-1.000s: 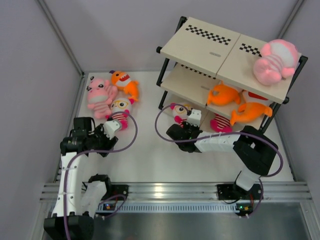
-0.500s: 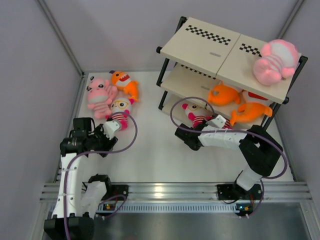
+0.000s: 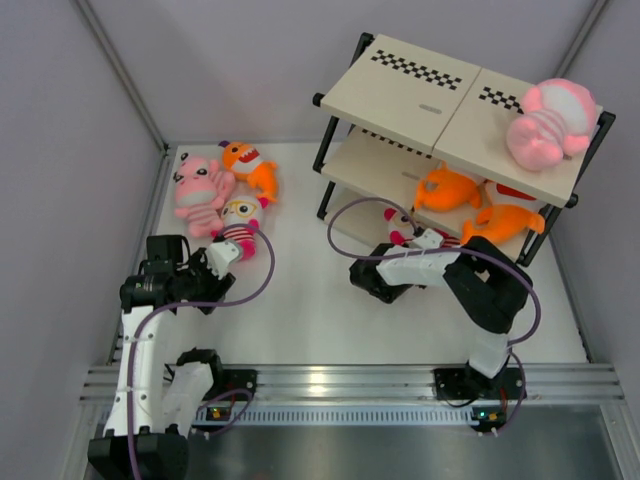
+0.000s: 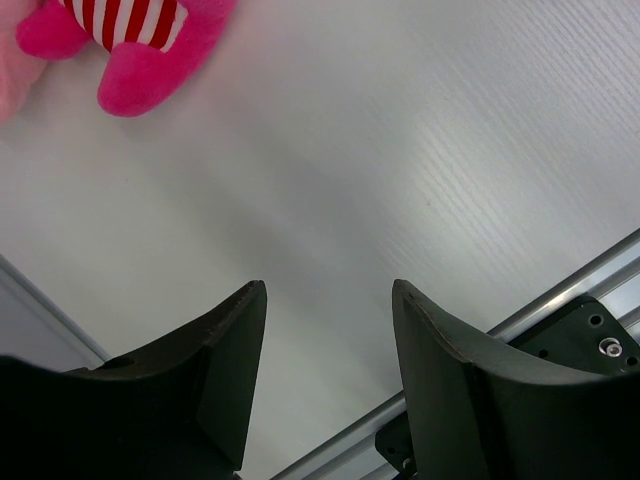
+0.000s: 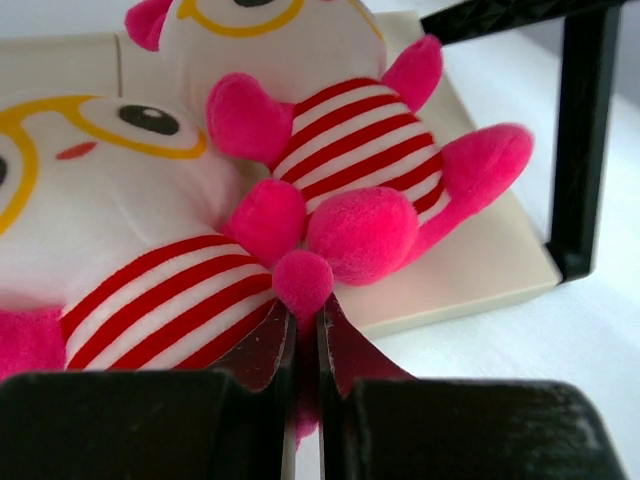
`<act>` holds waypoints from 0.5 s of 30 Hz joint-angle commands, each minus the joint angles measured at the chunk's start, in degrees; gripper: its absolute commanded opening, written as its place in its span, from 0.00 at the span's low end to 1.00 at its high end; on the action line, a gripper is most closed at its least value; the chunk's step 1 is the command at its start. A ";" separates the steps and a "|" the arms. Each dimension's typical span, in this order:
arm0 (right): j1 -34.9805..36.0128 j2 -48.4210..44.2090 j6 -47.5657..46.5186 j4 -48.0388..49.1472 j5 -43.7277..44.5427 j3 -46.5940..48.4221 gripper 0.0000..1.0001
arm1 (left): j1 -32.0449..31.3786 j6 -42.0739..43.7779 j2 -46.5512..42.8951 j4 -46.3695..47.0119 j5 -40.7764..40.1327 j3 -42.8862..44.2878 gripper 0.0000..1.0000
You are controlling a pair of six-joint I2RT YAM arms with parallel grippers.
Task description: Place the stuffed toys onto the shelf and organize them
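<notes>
Two small striped plushes lie side by side on the shelf's beige bottom board (image 5: 480, 270). The near magenta toy (image 5: 150, 290) is cut off at the left edge of the wrist view; the far magenta toy (image 5: 340, 140) loses its head at the top edge. Both are fuzzy, with red-and-white bellies and white faces ringed in yellow. The right gripper (image 5: 301, 345) has its fingers pressed almost together, pinching the near toy's pink fleece under a round paw.

No writing can be read. The shelf (image 3: 420, 95) shows only checker strips (image 3: 417, 70) and a grey mark too small to make out. A pink striped animal (image 3: 545, 125) lies on the top board, and two orange fish (image 3: 450, 188) lie on the middle one.

Above the white table (image 4: 400, 150), the left gripper (image 4: 328, 295) has its fingers spread apart, near a third magenta toy (image 3: 238, 222).
</notes>
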 commanded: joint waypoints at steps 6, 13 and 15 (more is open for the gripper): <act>-4.18 -4.23 -1.28 24.52 -6.74 -0.78 0.00 | 0.21 0.33 -0.80 0.58 -0.47 0.23 0.59; -3.30 -3.87 -2.08 18.56 -6.40 1.69 0.27 | 0.21 1.74 -1.15 0.50 -2.41 -0.22 0.59; -1.47 -4.92 -1.98 16.54 -3.78 0.55 0.30 | 0.21 1.92 -1.07 0.58 -2.15 -0.13 0.59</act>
